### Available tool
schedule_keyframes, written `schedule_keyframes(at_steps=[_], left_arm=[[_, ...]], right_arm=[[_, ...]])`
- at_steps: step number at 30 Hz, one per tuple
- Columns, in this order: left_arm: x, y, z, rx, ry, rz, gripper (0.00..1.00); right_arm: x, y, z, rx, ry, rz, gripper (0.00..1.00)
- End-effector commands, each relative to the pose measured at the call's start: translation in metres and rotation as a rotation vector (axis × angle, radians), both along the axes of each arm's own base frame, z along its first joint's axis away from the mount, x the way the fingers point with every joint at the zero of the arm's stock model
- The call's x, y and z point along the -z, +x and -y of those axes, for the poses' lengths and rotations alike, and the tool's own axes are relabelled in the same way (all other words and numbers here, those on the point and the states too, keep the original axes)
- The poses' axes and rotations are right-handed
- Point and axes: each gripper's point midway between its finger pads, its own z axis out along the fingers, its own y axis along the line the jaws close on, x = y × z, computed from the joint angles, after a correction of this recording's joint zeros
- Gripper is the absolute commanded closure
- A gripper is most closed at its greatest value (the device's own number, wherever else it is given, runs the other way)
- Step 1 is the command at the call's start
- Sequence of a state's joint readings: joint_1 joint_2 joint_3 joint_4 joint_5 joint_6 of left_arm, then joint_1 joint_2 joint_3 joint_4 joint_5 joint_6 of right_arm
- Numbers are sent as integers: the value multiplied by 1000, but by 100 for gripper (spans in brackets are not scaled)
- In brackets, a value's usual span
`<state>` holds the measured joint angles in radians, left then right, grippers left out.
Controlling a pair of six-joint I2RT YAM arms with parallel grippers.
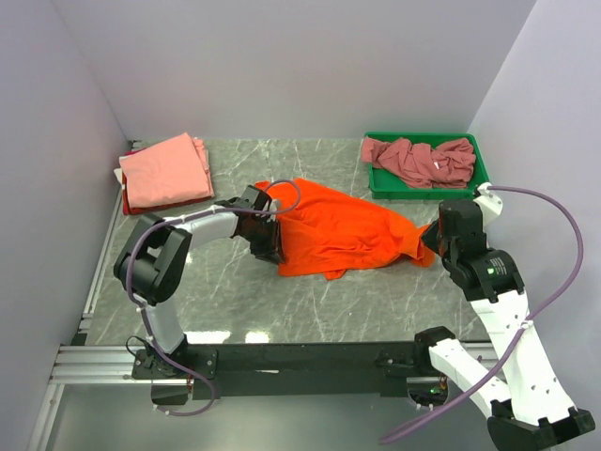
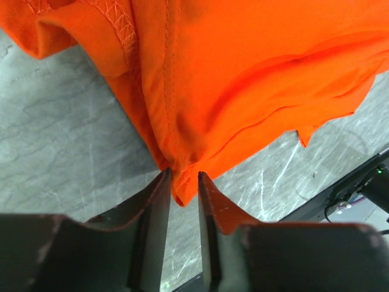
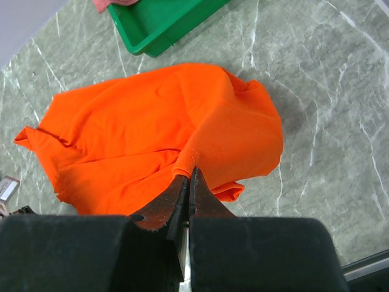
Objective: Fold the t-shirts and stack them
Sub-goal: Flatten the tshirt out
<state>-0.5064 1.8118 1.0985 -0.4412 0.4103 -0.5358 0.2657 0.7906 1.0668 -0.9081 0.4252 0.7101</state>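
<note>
A bright orange t-shirt (image 1: 338, 230) lies crumpled in the middle of the marble table. My left gripper (image 1: 268, 240) is at its left edge. In the left wrist view a folded corner of the orange t-shirt (image 2: 243, 73) pokes between the fingertips of this gripper (image 2: 183, 176), whose jaws stand a little apart. My right gripper (image 1: 434, 235) is at the shirt's right end. In the right wrist view it (image 3: 189, 173) is shut on a rolled hem of the orange t-shirt (image 3: 134, 134). A folded salmon-pink t-shirt (image 1: 164, 171) rests at the back left.
A green plastic bin (image 1: 481, 178) at the back right holds crumpled rose-mauve t-shirts (image 1: 418, 160); its corner shows in the right wrist view (image 3: 164, 27). White walls close in the table on three sides. A metal rail runs along the near edge.
</note>
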Motion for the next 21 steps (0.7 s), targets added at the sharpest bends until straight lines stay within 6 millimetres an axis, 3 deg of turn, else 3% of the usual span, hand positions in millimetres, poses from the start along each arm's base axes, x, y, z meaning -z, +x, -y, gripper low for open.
schedule_keyframes(at_steps=[1, 10, 15, 18, 21], left_arm=[[-4, 13, 8, 2, 0, 42, 71], [12, 11, 4, 5, 62, 25, 86], [12, 13, 4, 7, 78, 37, 100], [-12, 23, 5, -16, 65, 94, 100], [-49, 36, 3, -58, 40, 170, 100]], right_arm=[[0, 0, 3, 21, 2, 14, 100], [1, -2, 4, 23, -1, 8, 100], [-1, -1, 4, 23, 2, 14, 100], [-3, -2, 5, 23, -2, 16, 100], [-7, 0, 4, 18, -6, 30, 100]])
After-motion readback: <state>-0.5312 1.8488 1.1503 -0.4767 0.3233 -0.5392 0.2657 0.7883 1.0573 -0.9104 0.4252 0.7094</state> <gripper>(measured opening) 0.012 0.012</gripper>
